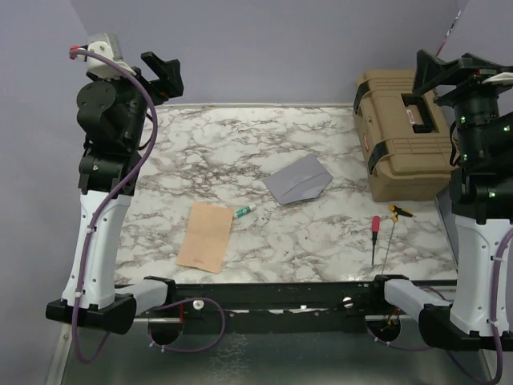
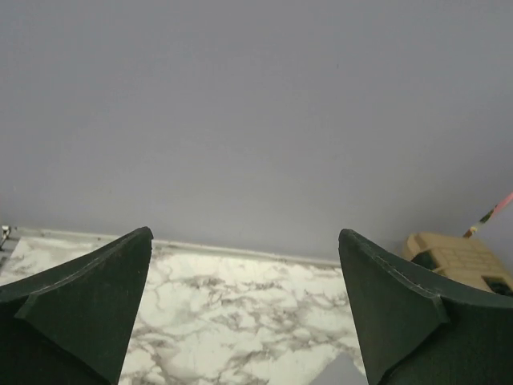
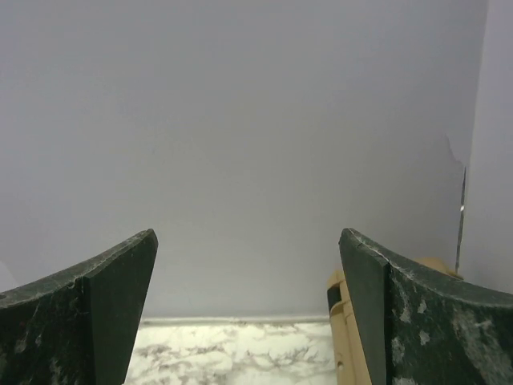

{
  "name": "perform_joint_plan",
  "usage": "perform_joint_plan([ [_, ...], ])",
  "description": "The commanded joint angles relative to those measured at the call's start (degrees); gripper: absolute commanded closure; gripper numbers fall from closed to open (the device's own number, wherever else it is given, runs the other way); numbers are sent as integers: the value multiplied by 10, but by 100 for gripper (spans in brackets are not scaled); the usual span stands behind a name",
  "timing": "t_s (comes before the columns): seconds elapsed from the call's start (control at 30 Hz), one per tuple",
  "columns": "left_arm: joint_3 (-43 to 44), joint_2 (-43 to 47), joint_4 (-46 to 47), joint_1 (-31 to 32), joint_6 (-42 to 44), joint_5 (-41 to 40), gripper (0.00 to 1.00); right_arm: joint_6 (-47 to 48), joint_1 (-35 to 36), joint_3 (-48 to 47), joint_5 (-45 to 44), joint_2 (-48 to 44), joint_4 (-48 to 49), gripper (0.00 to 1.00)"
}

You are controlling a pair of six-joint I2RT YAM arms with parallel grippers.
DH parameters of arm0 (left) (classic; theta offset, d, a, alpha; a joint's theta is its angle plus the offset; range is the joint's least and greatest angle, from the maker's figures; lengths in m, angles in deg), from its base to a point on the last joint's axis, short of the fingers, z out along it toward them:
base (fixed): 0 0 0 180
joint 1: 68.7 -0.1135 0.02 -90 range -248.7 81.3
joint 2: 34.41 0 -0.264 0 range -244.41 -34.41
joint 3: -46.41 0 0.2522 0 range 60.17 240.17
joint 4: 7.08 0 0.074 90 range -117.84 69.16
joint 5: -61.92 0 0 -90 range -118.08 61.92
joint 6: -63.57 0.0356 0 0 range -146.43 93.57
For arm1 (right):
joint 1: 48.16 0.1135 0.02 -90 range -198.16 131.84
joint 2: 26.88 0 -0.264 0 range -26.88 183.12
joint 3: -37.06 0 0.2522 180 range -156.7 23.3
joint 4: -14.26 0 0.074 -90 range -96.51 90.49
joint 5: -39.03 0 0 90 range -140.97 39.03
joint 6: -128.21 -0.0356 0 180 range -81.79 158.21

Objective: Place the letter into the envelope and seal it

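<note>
The tan letter (image 1: 206, 237) lies flat on the marble table, front left of centre. Behind it and to its right, the grey-lavender envelope (image 1: 298, 180) lies flat near the table's middle. A corner of the envelope (image 2: 345, 374) shows at the bottom of the left wrist view. My left gripper (image 1: 164, 74) is raised high over the back left corner, open and empty (image 2: 244, 241), far from both papers. My right gripper (image 1: 445, 68) hangs high at the back right, open with nothing between its fingers (image 3: 248, 241).
A tan hard case (image 1: 405, 132) stands at the back right, under my right gripper. A small white-and-green glue stick (image 1: 245, 210) lies between letter and envelope. A red-handled screwdriver (image 1: 373, 227) and a yellow-handled tool (image 1: 401, 211) lie at the front right. A lavender wall stands behind the table.
</note>
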Motion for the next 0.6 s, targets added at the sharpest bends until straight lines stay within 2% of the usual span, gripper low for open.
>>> perform_joint_plan([
  [0.0,-55,-4,-12,-1,-12,52,1,-22,-3,56,22,-13,-28,0],
  [0.17,-112,-4,-12,-1,-6,163,1,-54,-3,112,69,-18,-52,0],
  [0.33,-178,4,-12,-2,-14,234,1,-104,-3,176,153,-24,-60,0],
  [0.4,-206,9,-12,-2,-17,243,1,-124,-2,206,183,-27,-55,0],
  [0.57,-283,30,-16,-2,-43,199,1,-163,-2,260,306,-33,3,0],
])
